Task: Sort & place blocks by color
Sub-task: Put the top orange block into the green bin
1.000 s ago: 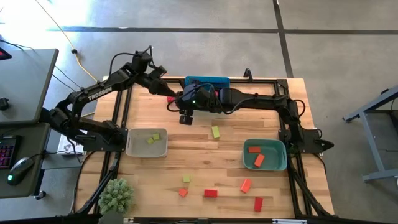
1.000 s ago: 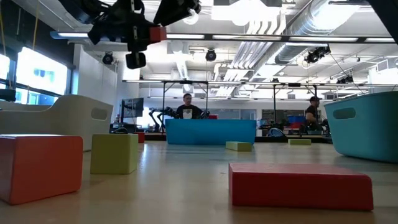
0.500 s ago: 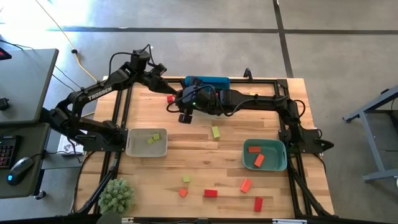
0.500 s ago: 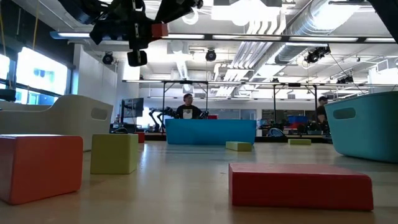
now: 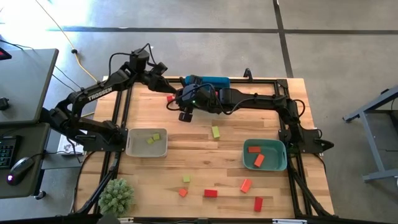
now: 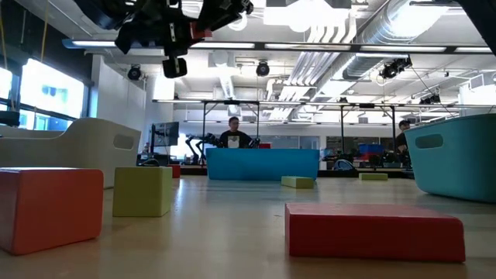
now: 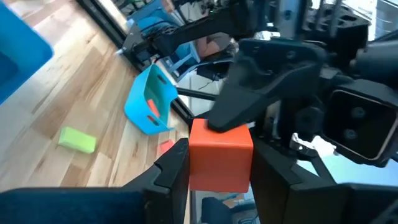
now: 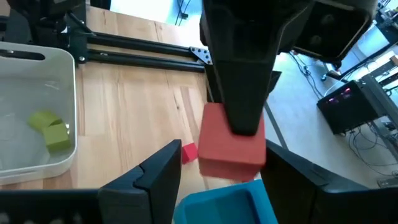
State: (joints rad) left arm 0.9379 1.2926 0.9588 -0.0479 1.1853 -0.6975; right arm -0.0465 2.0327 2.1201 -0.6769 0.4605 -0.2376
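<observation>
Blocks: two yellow-green (image 5: 152,138) in the beige tray (image 5: 132,148) near the table's left edge, two orange-red (image 5: 256,155) in the teal tray (image 5: 280,163) near its right edge. Left gripper (image 7: 214,163) clamps a red block (image 7: 220,155) aloft near the far edge; right gripper (image 8: 217,168) is spread around it.

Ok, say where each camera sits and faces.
High: overhead, looking straight down at the table; both arms show.
Low: at tabletop height, facing the room; arms overhead.
Left wrist: looks past left gripper, shut on the red block.
Right wrist: looks past open right gripper at that block.
Shared: both wrist views show the block.
</observation>
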